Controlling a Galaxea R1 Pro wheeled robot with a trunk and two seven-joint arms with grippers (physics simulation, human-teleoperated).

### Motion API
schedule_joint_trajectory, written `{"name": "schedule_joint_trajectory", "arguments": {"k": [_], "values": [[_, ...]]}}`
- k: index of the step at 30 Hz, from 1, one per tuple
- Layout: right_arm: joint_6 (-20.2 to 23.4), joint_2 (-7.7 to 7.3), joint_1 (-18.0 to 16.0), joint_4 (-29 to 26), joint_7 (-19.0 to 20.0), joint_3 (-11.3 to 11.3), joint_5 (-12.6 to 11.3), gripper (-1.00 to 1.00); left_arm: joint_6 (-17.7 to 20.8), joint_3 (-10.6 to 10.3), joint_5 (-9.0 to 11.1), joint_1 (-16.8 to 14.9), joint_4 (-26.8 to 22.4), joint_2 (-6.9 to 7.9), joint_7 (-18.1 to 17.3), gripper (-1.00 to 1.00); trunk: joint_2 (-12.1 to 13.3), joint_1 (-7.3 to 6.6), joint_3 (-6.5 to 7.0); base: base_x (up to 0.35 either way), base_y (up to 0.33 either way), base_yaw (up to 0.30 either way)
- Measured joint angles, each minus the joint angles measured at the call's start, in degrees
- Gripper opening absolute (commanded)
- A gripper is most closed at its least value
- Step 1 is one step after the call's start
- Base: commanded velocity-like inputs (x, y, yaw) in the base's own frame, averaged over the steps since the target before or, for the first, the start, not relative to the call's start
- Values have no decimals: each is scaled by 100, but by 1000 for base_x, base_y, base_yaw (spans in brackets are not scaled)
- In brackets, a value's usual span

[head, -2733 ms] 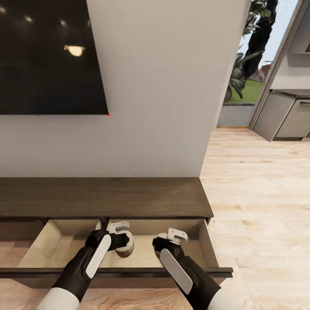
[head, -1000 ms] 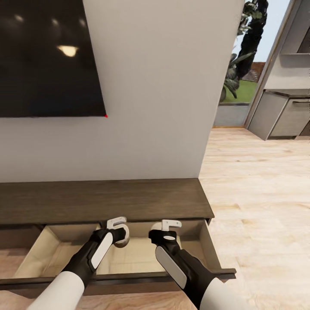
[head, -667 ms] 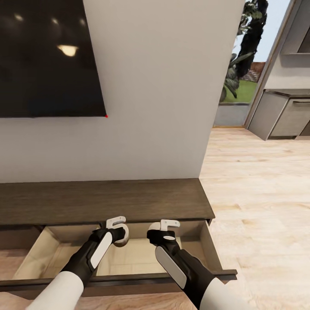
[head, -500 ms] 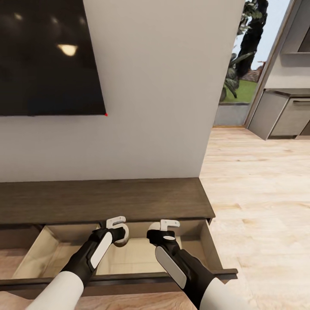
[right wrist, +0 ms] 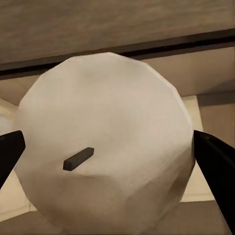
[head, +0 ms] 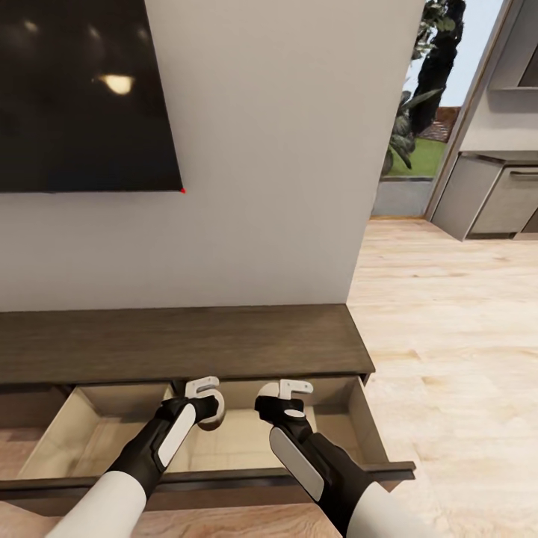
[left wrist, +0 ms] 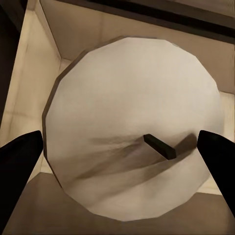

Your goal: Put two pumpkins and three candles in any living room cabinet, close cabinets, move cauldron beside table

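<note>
Cream candle clamped in left hand, another candle clamped in right hand, above open drawer. Risk: early release, candle rolls.

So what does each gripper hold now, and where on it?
Each holds a candle by its round sides: left gripper one candle, right gripper another candle.
</note>
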Motion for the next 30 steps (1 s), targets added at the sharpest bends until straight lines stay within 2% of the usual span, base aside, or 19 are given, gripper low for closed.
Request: {"name": "schedule_joint_trajectory", "arguments": {"k": [15, 22, 26, 30], "values": [[-6, 13, 0, 12, 0, 2, -22, -100, -27, 0, -2, 0, 1, 7, 0, -100, -602, 330, -269, 0, 0, 0], [44, 65, 0, 33, -5, 2, -40, -100, -187, -18, 6, 0, 8, -8, 0, -100, -882, 483, -395, 0, 0, 0], [70, 95, 0, 67, -8, 1, -41, -100, -243, -107, 11, -1, 9, -10, 0, -100, -1043, 571, -467, 0, 0, 0], [69, 103, 0, 166, -7, 1, -43, -100, -456, -142, 20, 0, 14, -11, 0, -100, -1203, 659, -539, 0, 0, 0]]}}
